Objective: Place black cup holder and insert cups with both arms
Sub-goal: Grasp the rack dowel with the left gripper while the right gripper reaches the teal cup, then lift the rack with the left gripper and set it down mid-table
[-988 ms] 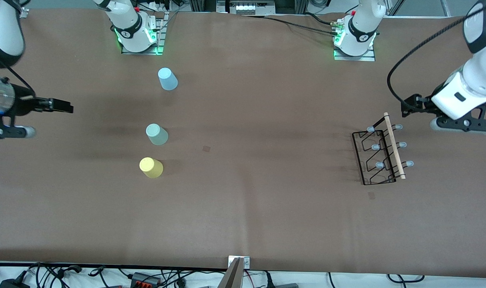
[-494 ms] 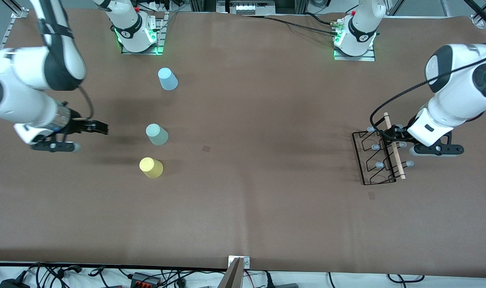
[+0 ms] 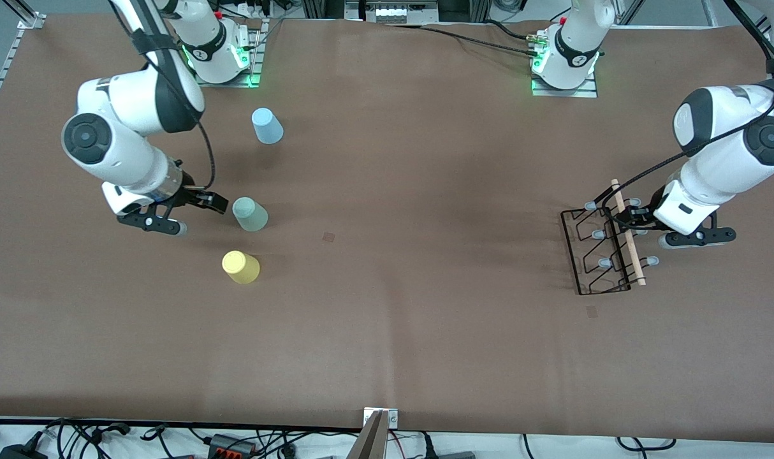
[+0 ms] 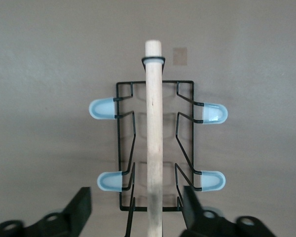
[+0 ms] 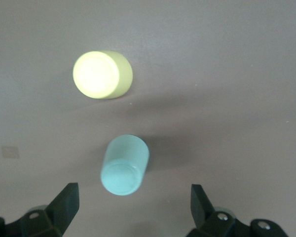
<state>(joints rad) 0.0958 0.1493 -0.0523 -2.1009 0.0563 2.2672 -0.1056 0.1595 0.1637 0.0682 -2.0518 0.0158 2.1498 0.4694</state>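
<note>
Three cups stand upside down on the bench (image 3: 387, 331) toward the right arm's end: one cup (image 3: 267, 125) near the base edge, a second cup (image 3: 250, 213) nearer the front camera, a third cup (image 3: 240, 266) nearer again (all apart). Right pincer (image 3: 213, 203) is still high, coming down toward the second cup, jaws wide. Cup holder (image 3: 607, 241) lies toward the left arm's end; left pincer (image 3: 623, 215) straddles its rod (image 3: 628, 233), not yet touching.
</note>
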